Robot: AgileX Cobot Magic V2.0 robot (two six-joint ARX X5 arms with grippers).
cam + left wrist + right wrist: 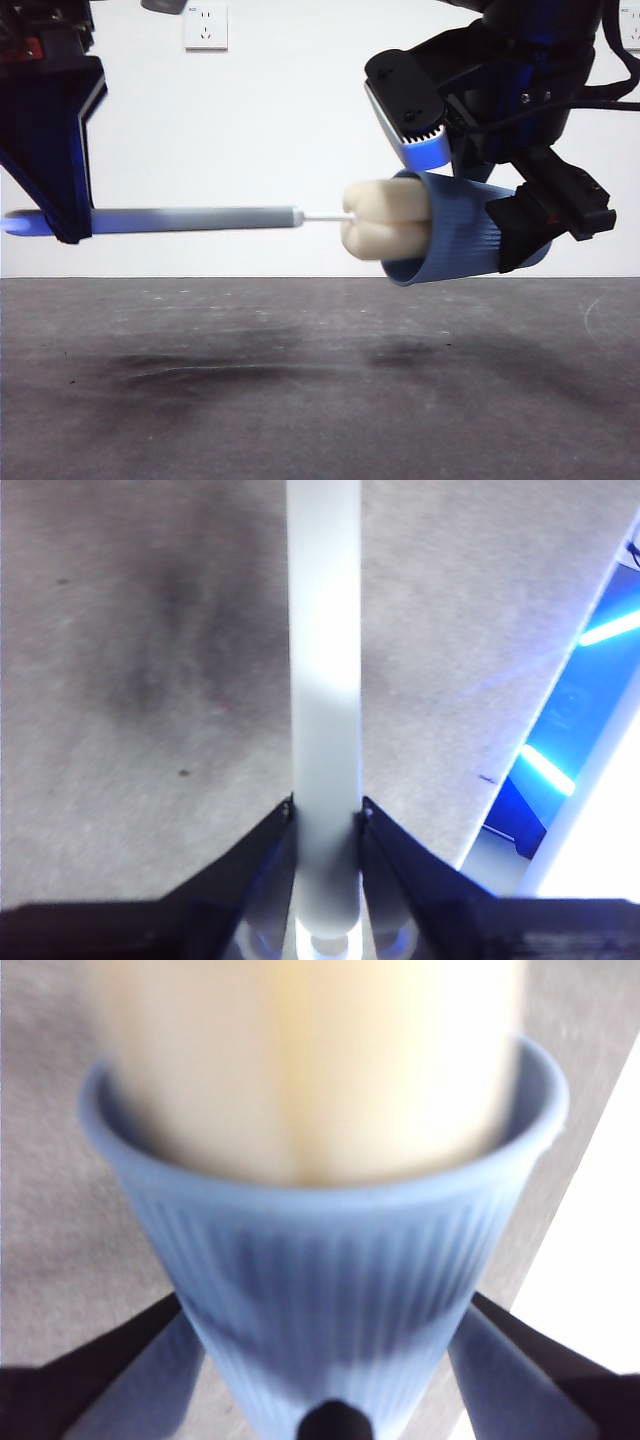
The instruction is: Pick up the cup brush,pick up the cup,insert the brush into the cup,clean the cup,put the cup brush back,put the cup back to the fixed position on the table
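**Operator:** Report the position of each task item relative to its gripper.

**Inspector:** The left gripper is pinched on the grey handle of the cup brush, near its far end from the sponge. In the left wrist view the handle runs straight out between the two jaws, both pressed against its sides. In the front view the brush is held level in the air, above the table and not touching it.

**Operator:** And the cup?

**Inspector:** The right gripper is clamped on the cup, with one jaw on each side of the ribbed wall near the narrow base. The cup lies on its side in the air, mouth facing the brush, tilted slightly. It is clear of the table.

**Operator:** State the relation of brush to cup.

**Inspector:** The cream-yellow sponge head sits in the cup's mouth. In the front view part of the head is inside the rim and part projects out of it. The thin white stem and grey handle are fully outside the cup.

**Operator:** Item count?

**Inspector:** One cup brush, one cup, two grippers, each holding one item. Two white wall sockets are visible on the wall behind
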